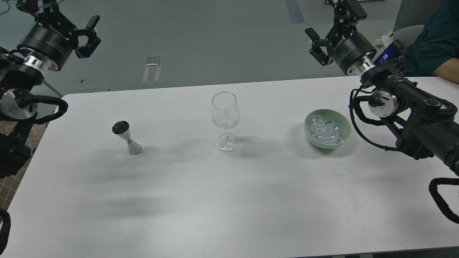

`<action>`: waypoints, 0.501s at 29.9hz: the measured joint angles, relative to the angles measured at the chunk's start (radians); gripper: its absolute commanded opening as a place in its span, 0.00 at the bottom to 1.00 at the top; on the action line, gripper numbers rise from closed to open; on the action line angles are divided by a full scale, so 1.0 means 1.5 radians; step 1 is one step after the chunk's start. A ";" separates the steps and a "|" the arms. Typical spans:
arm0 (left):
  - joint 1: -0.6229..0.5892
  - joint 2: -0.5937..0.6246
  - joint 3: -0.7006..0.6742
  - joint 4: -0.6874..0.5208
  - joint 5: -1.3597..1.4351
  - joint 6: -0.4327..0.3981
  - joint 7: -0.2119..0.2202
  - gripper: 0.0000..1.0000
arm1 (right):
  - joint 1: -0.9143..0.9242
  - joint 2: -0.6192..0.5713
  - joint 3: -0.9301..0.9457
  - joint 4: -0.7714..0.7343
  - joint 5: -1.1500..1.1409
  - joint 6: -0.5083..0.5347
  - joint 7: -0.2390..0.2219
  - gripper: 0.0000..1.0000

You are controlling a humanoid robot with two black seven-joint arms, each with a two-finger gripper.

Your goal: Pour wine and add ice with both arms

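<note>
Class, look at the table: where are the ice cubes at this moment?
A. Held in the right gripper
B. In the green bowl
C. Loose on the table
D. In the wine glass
B: the ice cubes lie piled inside the green bowl, right of the empty wine glass; both grippers hang empty above the table's far edge.

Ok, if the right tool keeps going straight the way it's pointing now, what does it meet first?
Nothing that shows. The right tool is raised beyond the table's far edge, fingers open and aimed left, over bare floor. The wine glass and ice sit lower and nearer, though depth is uncertain.
</note>
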 measured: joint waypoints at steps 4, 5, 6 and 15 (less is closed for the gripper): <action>0.036 0.035 -0.026 -0.041 -0.024 0.002 0.030 0.98 | 0.004 -0.002 0.000 0.000 -0.002 0.000 0.000 1.00; 0.045 0.049 -0.029 -0.048 -0.026 0.002 0.033 0.98 | 0.007 -0.003 0.000 0.000 -0.002 0.000 0.000 1.00; 0.053 0.058 -0.031 -0.051 -0.027 0.002 0.034 0.98 | 0.008 -0.003 0.000 0.000 -0.004 0.000 0.000 1.00; 0.215 0.140 -0.092 -0.114 -0.202 0.002 0.114 0.98 | 0.012 0.005 0.000 0.002 -0.048 -0.010 0.000 1.00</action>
